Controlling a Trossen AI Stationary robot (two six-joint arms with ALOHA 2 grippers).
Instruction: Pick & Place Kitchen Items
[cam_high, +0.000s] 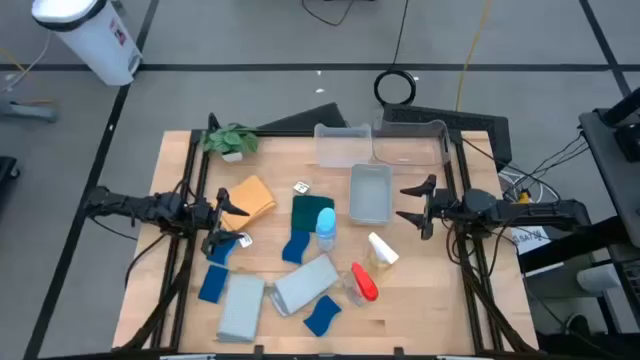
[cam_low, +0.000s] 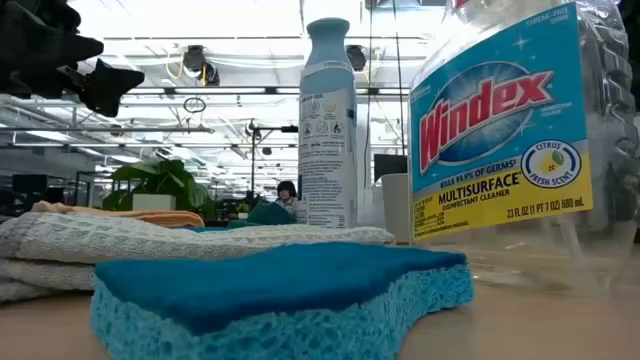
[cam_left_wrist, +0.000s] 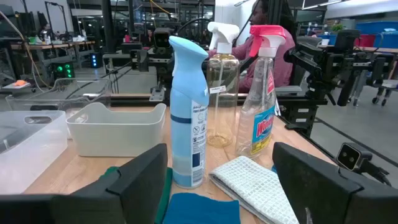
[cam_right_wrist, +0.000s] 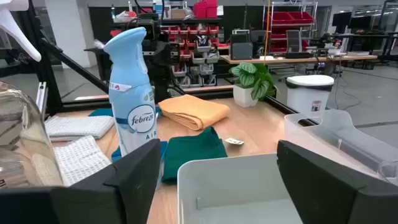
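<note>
In the low view a wavy blue sponge (cam_low: 280, 300) and a clear Windex bottle (cam_low: 520, 130) hide most of the wooden worktop (cam_high: 420, 290). The left pincer (cam_high: 215, 220) and right pincer (cam_high: 420, 208) hang spread and empty at opposite edges; folded cloths (cam_high: 252, 197) and the Febreze bottle (cam_high: 326, 226) lie between them.

Robotics lab or workshop, not a home kitchen: wooden counter (cam_high: 420, 300) on a taped floor, cables behind it, red parts bins (cam_right_wrist: 211, 31) on shelving beyond it, more workstations and a seated person (cam_low: 287, 190) farther back.
</note>
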